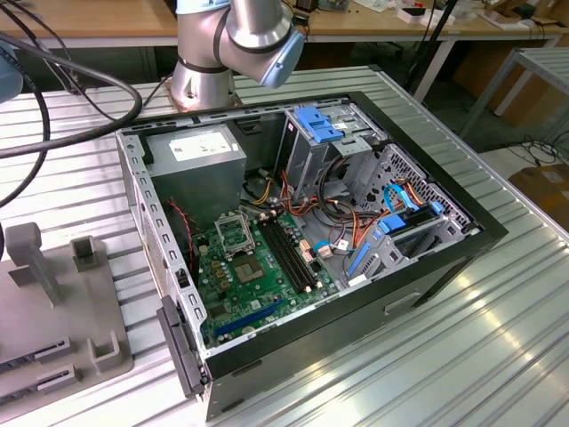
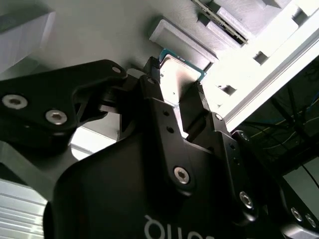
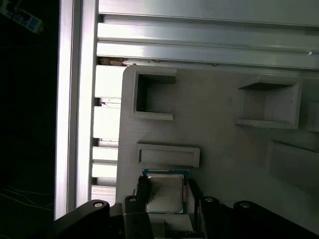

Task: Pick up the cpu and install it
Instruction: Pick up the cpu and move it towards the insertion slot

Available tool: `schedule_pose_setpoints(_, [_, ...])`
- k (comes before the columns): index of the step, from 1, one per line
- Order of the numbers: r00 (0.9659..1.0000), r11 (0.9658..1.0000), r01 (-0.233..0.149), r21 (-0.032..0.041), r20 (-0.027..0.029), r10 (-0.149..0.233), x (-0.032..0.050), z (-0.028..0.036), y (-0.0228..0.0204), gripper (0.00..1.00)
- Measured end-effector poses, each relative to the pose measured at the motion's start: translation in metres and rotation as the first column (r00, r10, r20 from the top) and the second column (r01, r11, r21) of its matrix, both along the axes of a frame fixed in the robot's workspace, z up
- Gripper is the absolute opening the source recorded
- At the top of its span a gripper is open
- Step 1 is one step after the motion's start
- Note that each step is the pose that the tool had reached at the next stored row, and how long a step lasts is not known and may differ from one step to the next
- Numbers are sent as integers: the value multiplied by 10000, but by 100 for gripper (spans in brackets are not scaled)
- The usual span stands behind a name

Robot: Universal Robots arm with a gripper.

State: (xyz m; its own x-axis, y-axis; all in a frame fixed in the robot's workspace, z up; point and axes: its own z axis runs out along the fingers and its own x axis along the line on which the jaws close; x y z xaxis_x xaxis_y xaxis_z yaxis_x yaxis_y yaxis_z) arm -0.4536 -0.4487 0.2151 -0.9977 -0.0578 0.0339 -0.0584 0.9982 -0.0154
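Note:
The cpu [image 3: 163, 191], a small square chip with a silver-grey top and a green rim, lies on a grey holder plate [image 3: 224, 129]. In both wrist views my gripper [image 3: 167, 199] has its black fingers [image 3: 143, 191] pressed against the chip's two opposite sides. The second wrist view shows the cpu [image 2: 175, 78] between the fingers [image 2: 198, 102] of the gripper [image 2: 174, 92], still low on the plate. In the exterior view the open computer case holds the green motherboard [image 1: 258, 271] with its hollow silver socket frame [image 1: 233, 233].
Raised blocks and pockets [image 3: 152, 94] stand on the grey plate [image 1: 53, 302] around the chip. The arm's base [image 1: 204, 76] rises behind the case [image 1: 444, 267]. Black memory slots [image 1: 289, 253], cables and blue drive brackets [image 1: 320, 124] crowd the case. Thick black cables [image 1: 80, 107] loop over the ribbed metal table.

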Motion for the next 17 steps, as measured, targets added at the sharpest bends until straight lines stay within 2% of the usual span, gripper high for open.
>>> schedule_pose_setpoints(5, [10000,10000,0,-3,-8,0,0,18,0,41])
schedule_pose_setpoints(17, [10000,10000,0,11,-17,0,1,169,0,41])
